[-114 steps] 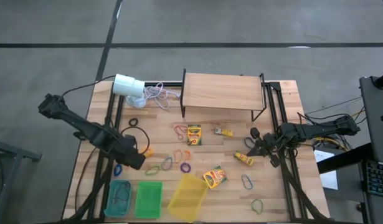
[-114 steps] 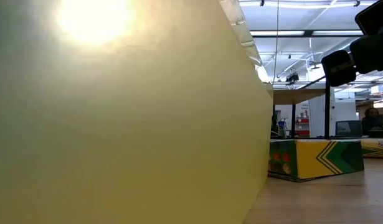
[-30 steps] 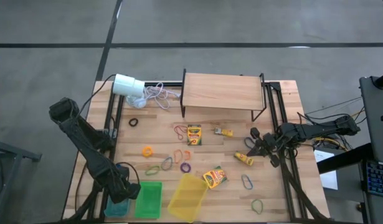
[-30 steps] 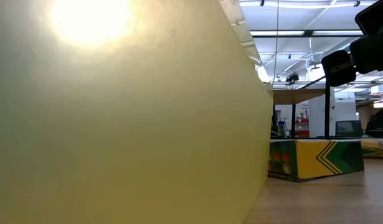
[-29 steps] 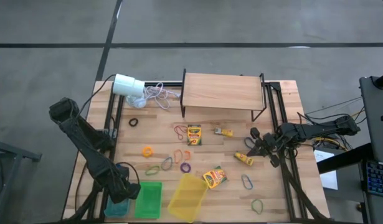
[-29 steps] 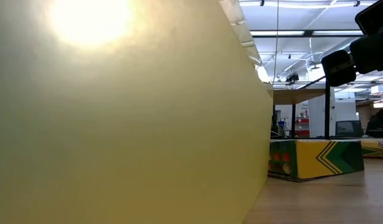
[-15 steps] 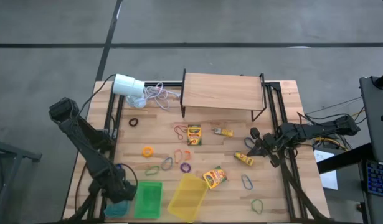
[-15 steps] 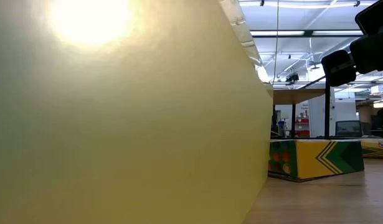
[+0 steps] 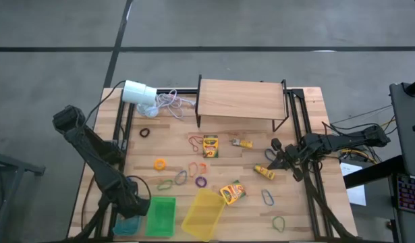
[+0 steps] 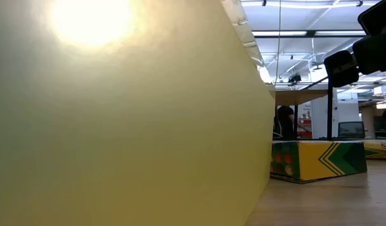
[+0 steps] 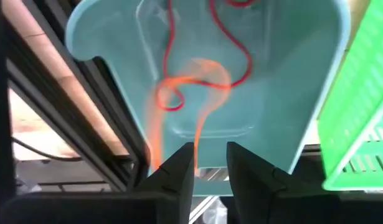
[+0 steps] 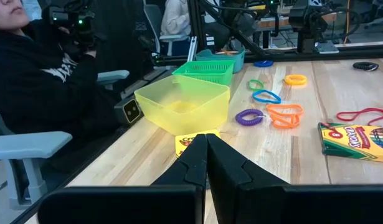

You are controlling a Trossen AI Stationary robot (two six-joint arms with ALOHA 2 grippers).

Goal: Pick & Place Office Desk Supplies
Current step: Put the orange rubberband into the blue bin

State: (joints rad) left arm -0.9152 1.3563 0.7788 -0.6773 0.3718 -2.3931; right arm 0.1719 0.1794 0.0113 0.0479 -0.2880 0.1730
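Observation:
My left gripper (image 11: 210,167) hovers over the teal bin (image 11: 291,74) at the table's near left corner (image 9: 129,206), part open, letting go of an orange rubber band (image 11: 200,87). A red band (image 11: 241,56) lies on the bin's floor. Several more bands (image 9: 180,177) and crayon boxes (image 9: 210,146) (image 9: 232,192) lie flat on the table's middle. My right gripper (image 12: 207,155) waits shut at the right side (image 9: 274,159), just above a small yellow crayon box (image 9: 264,172). My left gripper lets the orange band (image 11: 197,146) go from between its two fingers. The fingers slant down over the teal bin. The band drops from them into the bin, blurred; whether its lower loop (image 11: 169,98) touches the floor I cannot tell.
A green bin (image 9: 161,216) and a yellow bin (image 9: 204,214) stand beside the teal one along the near edge. A wooden shelf (image 9: 241,99) stands at the far middle, and a white cylinder (image 9: 138,92) with its cord lies far left. A person sits beyond the table (image 12: 29,74).
My left gripper has turned a little at the wrist while moving to the teal bin, and has partly opened, letting go of the orange band.

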